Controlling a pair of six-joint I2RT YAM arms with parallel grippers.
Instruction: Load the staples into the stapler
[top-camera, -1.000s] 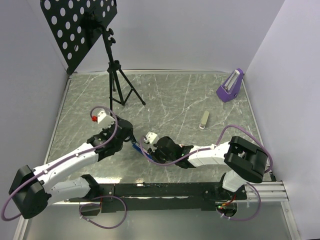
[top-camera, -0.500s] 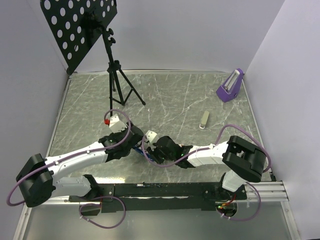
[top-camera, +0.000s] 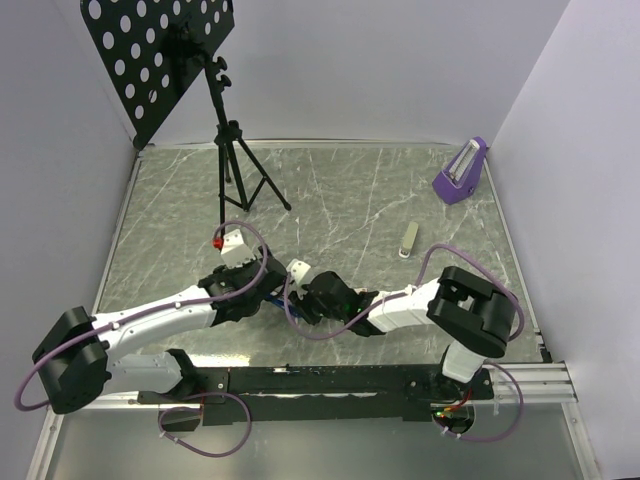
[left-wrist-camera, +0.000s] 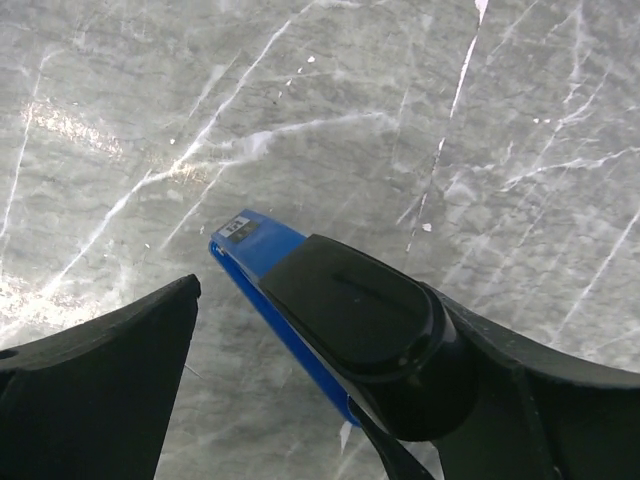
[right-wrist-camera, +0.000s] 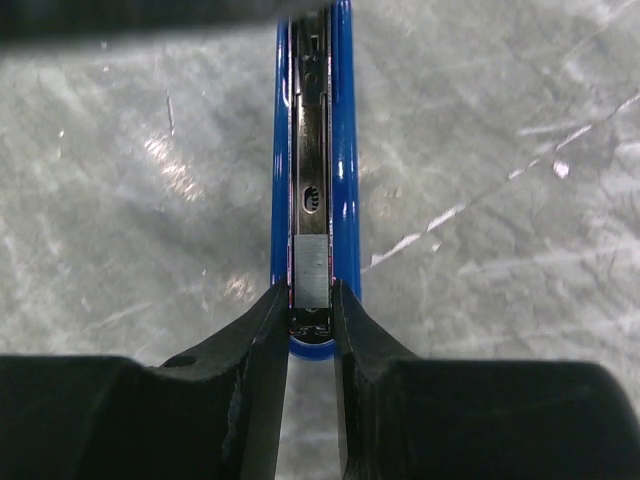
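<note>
Right gripper (right-wrist-camera: 311, 305), at lower centre, pinches narrowly on the staples (right-wrist-camera: 310, 265), apparently seating them in the stapler (right-wrist-camera: 345, 140) channel; left gripper (left-wrist-camera: 320, 290) gapes wide, empty, astride the stapler, likely to steady it.
</note>
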